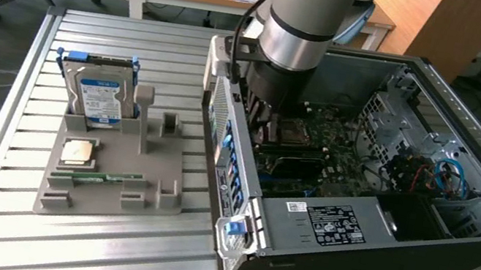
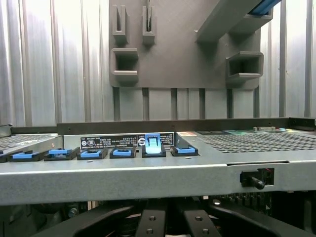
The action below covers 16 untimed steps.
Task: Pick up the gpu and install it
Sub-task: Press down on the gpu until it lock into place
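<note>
No gpu can actually be made out, so its heading and long axis can't be called. The tray (image 1: 161,192) slots next to the hard drive (image 1: 98,99) are seen empty, so the card is probably down under the arm (image 1: 298,34). The gripper (image 2: 174,224) is sunk into the pc case (image 1: 459,240), at 3 o'clock from the tray, by the blue slot latches (image 2: 153,145). Its fingers are pressed together; whether the card is pinched can't be told.
</note>
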Each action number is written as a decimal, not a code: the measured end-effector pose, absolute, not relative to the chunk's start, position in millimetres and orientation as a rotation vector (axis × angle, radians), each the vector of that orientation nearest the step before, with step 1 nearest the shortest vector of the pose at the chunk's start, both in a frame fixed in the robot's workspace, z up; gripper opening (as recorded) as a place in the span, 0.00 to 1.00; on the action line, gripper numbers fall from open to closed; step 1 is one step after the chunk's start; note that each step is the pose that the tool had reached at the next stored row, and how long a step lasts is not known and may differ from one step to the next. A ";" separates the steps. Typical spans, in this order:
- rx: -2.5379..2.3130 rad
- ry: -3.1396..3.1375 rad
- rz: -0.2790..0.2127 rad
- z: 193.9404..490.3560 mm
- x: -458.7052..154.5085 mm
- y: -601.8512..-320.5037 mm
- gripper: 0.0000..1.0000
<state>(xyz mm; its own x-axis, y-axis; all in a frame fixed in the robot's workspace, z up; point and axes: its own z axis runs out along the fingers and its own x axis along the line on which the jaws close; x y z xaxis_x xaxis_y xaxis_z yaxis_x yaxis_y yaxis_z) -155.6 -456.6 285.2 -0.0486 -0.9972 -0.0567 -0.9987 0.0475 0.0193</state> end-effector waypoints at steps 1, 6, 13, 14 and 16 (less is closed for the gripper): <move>-2.147 2.254 0.083 285.2 -154.6 -456.5 0.10; -2.147 2.253 0.084 285.2 -147.1 -456.1 0.10; -2.147 2.252 0.085 285.2 -133.7 -453.5 0.10; -2.146 2.252 0.085 285.2 -131.0 -453.1 0.10; -2.147 2.252 0.085 285.1 -124.7 -452.4 0.10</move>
<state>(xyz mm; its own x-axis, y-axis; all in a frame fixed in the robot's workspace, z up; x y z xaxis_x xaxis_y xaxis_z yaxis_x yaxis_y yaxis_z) -124.7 -452.4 285.1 -0.0484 -0.9971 -0.0591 -0.9987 0.0473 0.0195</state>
